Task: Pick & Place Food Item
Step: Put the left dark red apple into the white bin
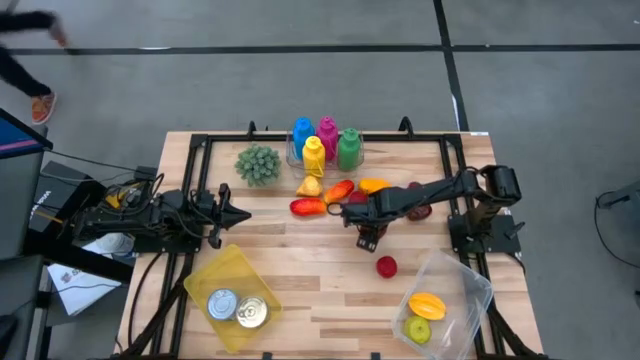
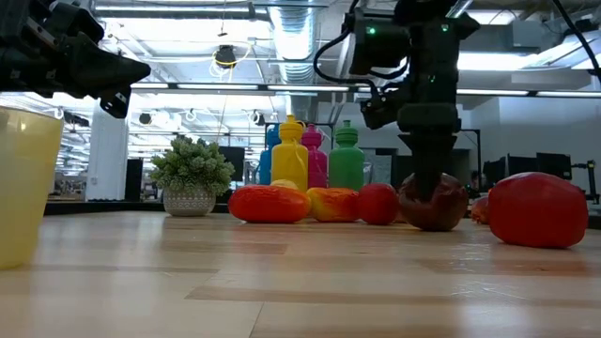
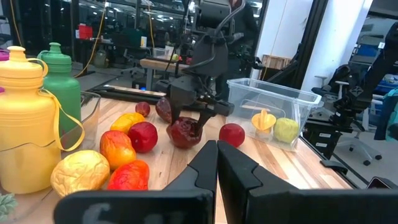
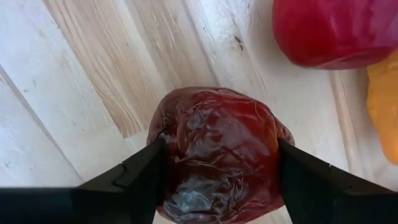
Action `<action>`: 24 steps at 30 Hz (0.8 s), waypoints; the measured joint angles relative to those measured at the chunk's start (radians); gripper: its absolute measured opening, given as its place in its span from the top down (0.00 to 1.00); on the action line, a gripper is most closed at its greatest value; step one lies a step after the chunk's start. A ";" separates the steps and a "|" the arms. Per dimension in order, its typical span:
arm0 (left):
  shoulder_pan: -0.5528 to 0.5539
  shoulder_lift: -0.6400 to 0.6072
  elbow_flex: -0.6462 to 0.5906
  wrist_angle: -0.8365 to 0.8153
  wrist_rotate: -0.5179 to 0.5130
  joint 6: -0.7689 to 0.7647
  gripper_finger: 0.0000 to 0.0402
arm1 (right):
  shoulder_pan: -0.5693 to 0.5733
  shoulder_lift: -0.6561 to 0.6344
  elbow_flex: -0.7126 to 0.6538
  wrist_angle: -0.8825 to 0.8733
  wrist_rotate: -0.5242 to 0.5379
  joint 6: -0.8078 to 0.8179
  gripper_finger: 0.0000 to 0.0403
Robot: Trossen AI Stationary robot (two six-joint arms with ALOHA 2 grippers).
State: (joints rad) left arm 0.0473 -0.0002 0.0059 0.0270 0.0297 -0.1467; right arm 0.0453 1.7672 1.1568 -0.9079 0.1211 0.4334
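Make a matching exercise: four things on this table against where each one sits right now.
1. dark red fruit
2. two cans
3. yellow bottle
4. star fruit

a. in the clear bin
b. between the right tool's fingers
c. in the yellow bin
d. with the other bottles at the far edge

Pairs: 1-b, 2-c, 3-d, 4-a

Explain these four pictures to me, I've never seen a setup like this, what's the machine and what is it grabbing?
Two dark robot arms work at a wooden table. One picture looks straight down, one looks level across the tabletop, and two come from cameras on the arms' wrists. The right claw has its fingers either side of a wrinkled dark red fruit, touching it, with the fruit on the wood. The left claw waits shut, off to the side. Also there: coloured plastic bottles, a clear plastic bin and a yellow bin.
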 joint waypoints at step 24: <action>0.000 0.000 0.000 0.019 0.002 0.000 1.00 | 0.272 -0.392 0.065 0.524 -0.049 0.354 0.38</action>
State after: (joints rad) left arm 0.0472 -0.0002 0.0059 0.0457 0.0320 -0.1467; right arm 0.3169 1.3748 1.2221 -0.3836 0.0725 0.7878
